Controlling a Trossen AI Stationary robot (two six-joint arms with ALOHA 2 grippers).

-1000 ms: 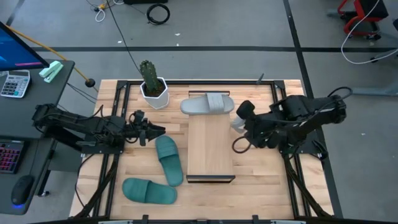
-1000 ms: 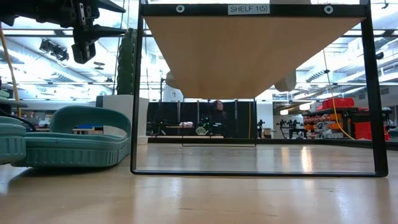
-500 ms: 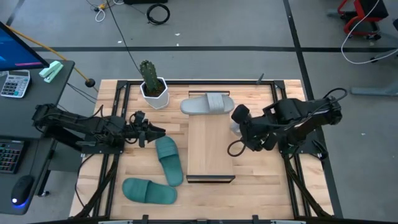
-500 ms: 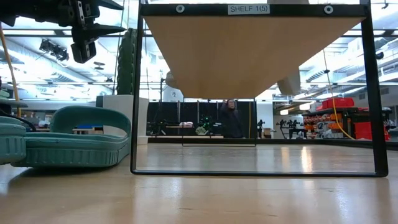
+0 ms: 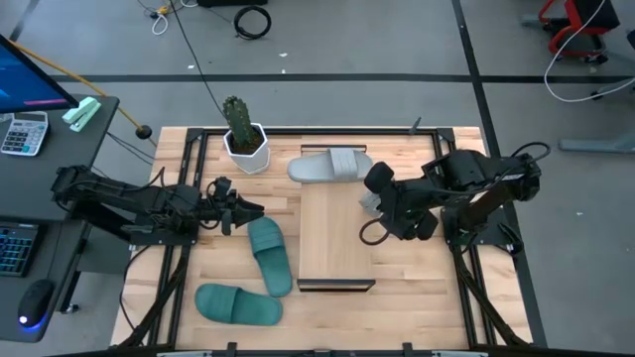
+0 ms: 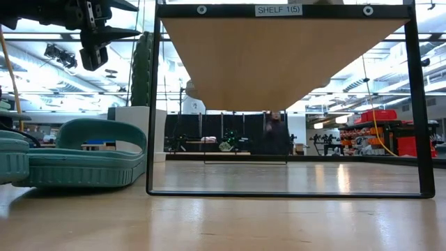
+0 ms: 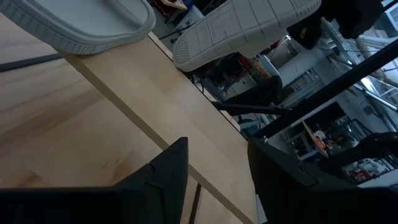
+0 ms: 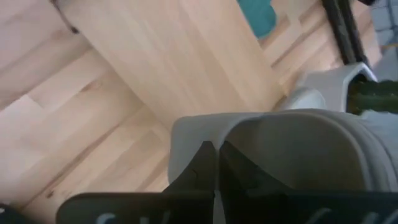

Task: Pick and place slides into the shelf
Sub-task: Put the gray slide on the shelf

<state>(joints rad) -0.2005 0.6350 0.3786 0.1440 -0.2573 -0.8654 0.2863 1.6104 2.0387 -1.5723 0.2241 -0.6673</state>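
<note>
The shelf [image 5: 335, 238] stands mid-table; its dark frame and plank underside fill the low view [image 6: 286, 56]. Two teal slides lie left of it, one [image 5: 270, 255] beside it and one [image 5: 238, 304] near the front edge. A grey slide [image 5: 332, 166] lies flat on top of the shelf's far end. My right gripper [image 5: 377, 203] hovers over the shelf's right edge, shut on the second grey slide [image 7: 242, 28]. My left gripper [image 5: 253, 209] waits open, raised above the table left of the shelf. My right gripper is pinched on the grey slide at the edge of its wide strap [image 8: 186, 134], the two thin fingers [image 8: 205, 163] close together. The slide is lifted clear of the table and tipped, its ribbed sole [image 7: 249, 25] facing toward the table's left.
A potted cactus [image 5: 244, 139] stands at the far left of the tabletop. A desk with a calculator and keyboard lies left of the table. Bare planks show right of the shelf and along the near edge. A person stands in the room behind [image 6: 277, 132].
My right gripper has carried the grey slide toward the table's left, from beside the shelf to over its right edge. My left arm has kept still. The person in the room behind has walked toward the right.
</note>
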